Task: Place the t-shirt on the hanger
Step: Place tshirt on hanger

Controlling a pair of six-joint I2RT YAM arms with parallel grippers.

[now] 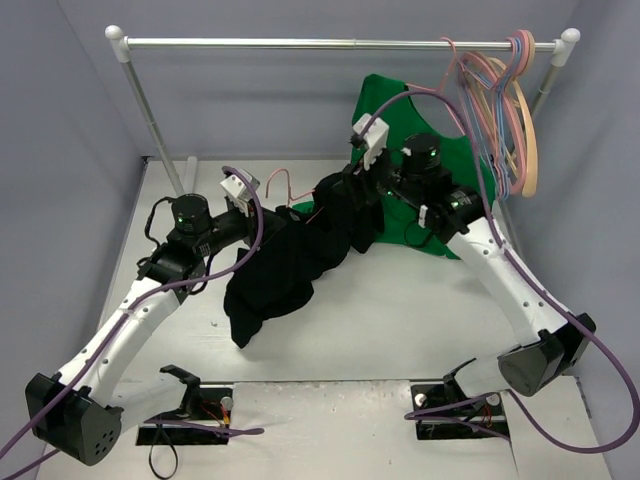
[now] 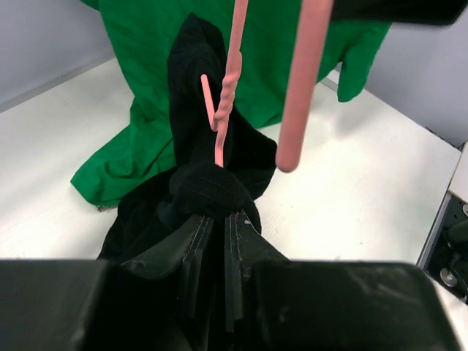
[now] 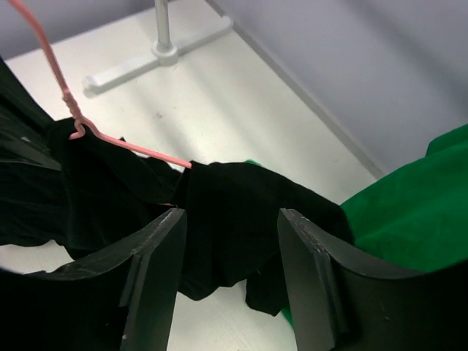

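Note:
The black t-shirt (image 1: 300, 255) hangs bunched between my two grippers above the table. Just under the hanger's twisted neck, my left gripper (image 2: 219, 216) is shut on a wad of its cloth. The pink wire hanger (image 2: 228, 80) rises out of that wad, its hook (image 1: 279, 184) sticking up beside the left wrist. One pink arm (image 3: 135, 148) runs into the shirt (image 3: 241, 212). My right gripper (image 3: 231, 245) is open at the shirt's right end (image 1: 355, 205). The cloth lies just beyond its spread fingers (image 3: 157, 256), and nothing is pinched between them.
A green t-shirt (image 1: 400, 110) hangs from the rail (image 1: 340, 43) behind the right arm, reaching the table (image 2: 139, 168). Several spare hangers (image 1: 505, 95) hang at the rail's right end. The rail's stand foot (image 3: 157, 58) is at the back left.

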